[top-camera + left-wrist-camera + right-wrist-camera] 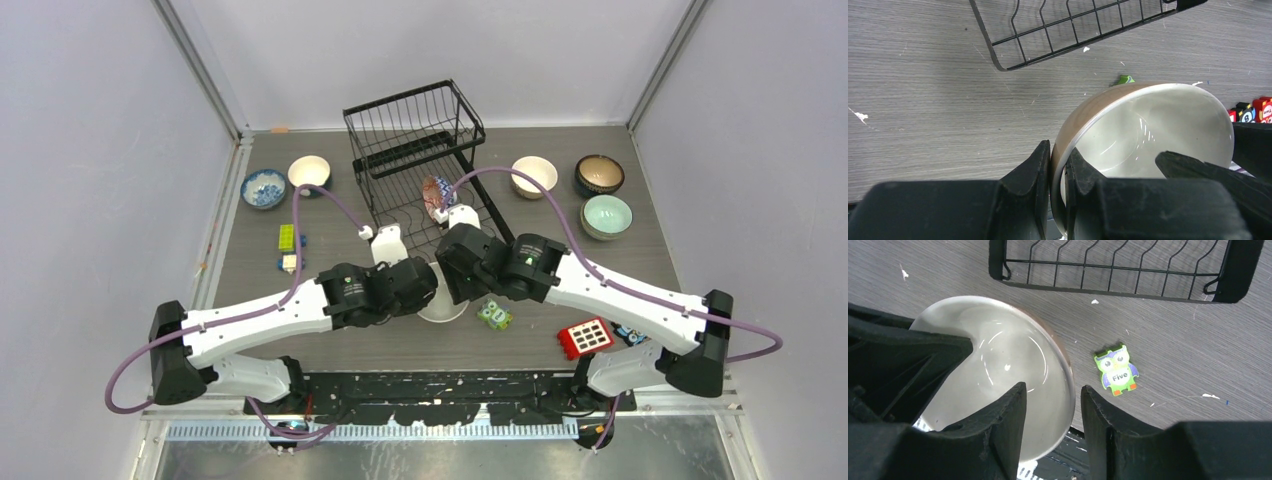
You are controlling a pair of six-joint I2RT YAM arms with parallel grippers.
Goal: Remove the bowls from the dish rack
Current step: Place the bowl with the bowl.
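Note:
My left gripper [1060, 150] is shut on the rim of a tan bowl with a white inside [1148, 130], held tilted above the table in front of the black wire dish rack [420, 150]. My right gripper [1052, 390] is open and straddles the opposite rim of the same bowl [998, 355], one finger inside and one outside, with a gap. In the top view the bowl [443, 308] is mostly hidden under both wrists. A reddish patterned bowl [437, 196] stands on edge in the rack's lower tray.
Blue-patterned [264, 187] and cream [309, 172] bowls sit left of the rack. Cream [534, 175], dark [599, 174] and mint [607, 215] bowls sit to its right. An owl toy [1116, 370], a red block [585, 337] and green-yellow blocks [287, 237] lie nearby.

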